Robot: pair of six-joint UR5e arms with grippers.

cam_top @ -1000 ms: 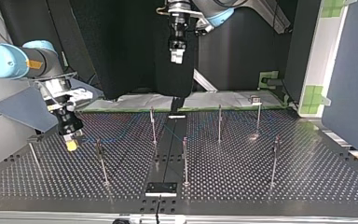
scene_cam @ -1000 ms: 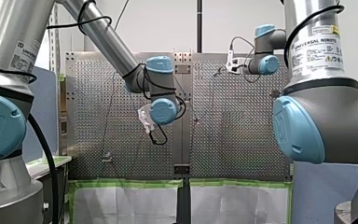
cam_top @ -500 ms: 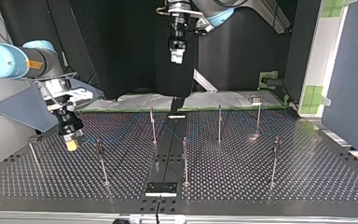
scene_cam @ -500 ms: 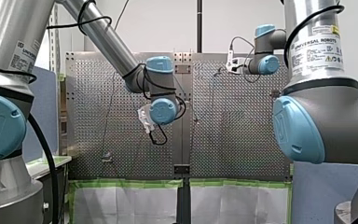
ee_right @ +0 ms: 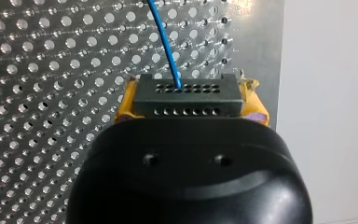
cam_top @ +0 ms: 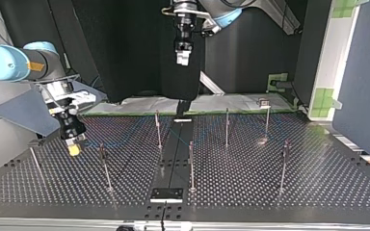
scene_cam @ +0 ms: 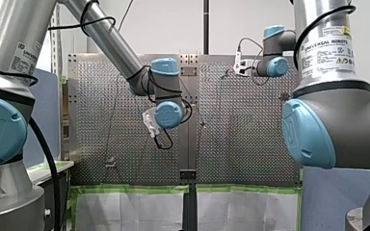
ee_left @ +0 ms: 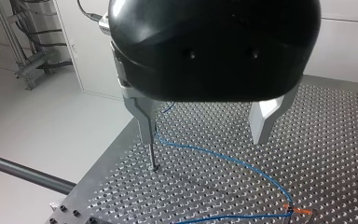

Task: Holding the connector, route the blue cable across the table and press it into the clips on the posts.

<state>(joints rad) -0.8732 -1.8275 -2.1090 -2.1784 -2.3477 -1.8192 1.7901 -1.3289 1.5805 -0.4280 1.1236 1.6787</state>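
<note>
R gripper (cam_top: 74,149) pinching connector (ee_right: 186,100) btwn yellow pads (ee_right: 125,101); blue cable (ee_right: 165,42) runs out of connector's far face. L gripper (ee_left: 205,135) jaws spread, empty, well apart from connector. Hold cable taut; carry connector past post (cam_top: 104,166) beside it, press down.

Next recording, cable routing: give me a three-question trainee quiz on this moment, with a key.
1. True or false: my left gripper is shut on the blue cable.
2. What does my right gripper hold? A the connector; B a screwdriver; C nothing.
3. Fill in: the pads gripping the connector are ___.
Key: 1 false, it is open and the cable runs below it; 2 A; 3 yellow.
</note>
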